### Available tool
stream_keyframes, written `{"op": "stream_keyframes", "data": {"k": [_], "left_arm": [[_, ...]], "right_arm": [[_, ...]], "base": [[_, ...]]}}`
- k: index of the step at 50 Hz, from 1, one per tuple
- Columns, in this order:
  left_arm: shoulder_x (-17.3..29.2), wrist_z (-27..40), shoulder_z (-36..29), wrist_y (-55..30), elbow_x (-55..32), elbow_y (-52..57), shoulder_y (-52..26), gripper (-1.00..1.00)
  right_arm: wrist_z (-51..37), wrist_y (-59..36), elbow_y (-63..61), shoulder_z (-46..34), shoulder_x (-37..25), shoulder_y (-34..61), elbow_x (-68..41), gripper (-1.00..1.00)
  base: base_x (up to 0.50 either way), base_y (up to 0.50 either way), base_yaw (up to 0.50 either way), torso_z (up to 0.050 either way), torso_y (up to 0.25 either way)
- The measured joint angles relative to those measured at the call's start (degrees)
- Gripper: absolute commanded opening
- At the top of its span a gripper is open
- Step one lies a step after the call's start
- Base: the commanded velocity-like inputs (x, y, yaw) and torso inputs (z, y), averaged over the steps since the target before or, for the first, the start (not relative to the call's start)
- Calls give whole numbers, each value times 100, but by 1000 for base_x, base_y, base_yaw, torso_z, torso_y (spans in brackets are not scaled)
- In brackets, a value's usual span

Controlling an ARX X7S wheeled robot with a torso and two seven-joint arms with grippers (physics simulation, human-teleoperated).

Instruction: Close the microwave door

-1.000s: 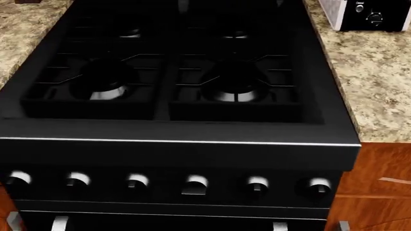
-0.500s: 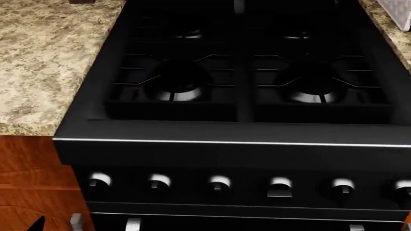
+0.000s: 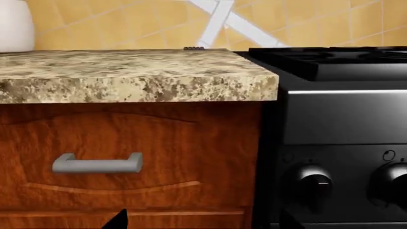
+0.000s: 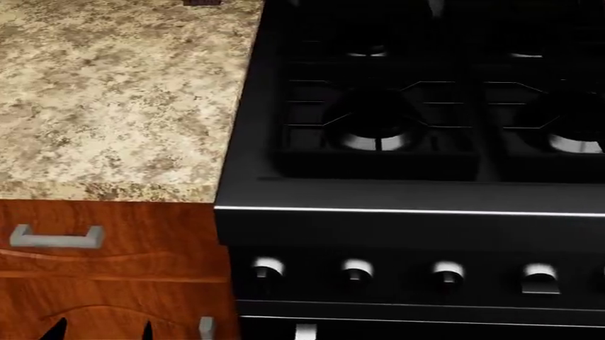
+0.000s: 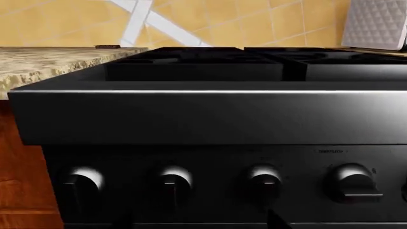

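1. The head view looks down on a black gas stove with cast-iron burner grates (image 4: 416, 120), filling the right and centre of the picture.
2. A speckled beige granite countertop (image 4: 113, 99) lies directly to the left of the stove, its edge butting against the stove's side.
3. Below the countertop is a reddish-brown wooden cabinet drawer (image 4: 104, 269) with a grey metal bar handle (image 4: 55, 237).
4. A row of dark round control knobs with bright highlights (image 4: 358, 273) runs along the stove's front panel.
5. The left gripper (image 4: 99, 331) shows only as two dark fingertips at the bottom edge of the head view, in front of the cabinet; they stand apart with a gap between them.
6. The left wrist view faces the drawer front, the grey handle and the stove's corner.
7. The right gripper shows only as dark slivers at the lower edge of the right wrist view, which faces the knob panel; I cannot tell whether its fingers are apart or together.
8. The microwave and its door appear in none of the views.
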State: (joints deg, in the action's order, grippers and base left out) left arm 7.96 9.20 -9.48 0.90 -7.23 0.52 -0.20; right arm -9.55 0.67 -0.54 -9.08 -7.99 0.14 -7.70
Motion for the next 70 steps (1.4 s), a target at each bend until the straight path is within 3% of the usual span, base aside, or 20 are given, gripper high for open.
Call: {"op": "stream_keyframes", "data": {"k": [30, 54, 70], "left_arm": [[105, 112, -124, 50, -90, -23, -20, 100], [222, 272, -285, 92, 69, 99, 2, 100], [821, 883, -362, -181, 1874, 2612, 892, 100]], "right_arm": [[-129, 22, 4, -120, -94, 21, -93, 100], [-348, -253, -49, -339, -189, 77, 97, 100], [-684, -129, -2000, -809, -549, -365, 1330, 100]], "base": [[0, 500, 0, 0, 0], [0, 0, 0, 0, 0], [0, 0, 0, 0, 0]]}}
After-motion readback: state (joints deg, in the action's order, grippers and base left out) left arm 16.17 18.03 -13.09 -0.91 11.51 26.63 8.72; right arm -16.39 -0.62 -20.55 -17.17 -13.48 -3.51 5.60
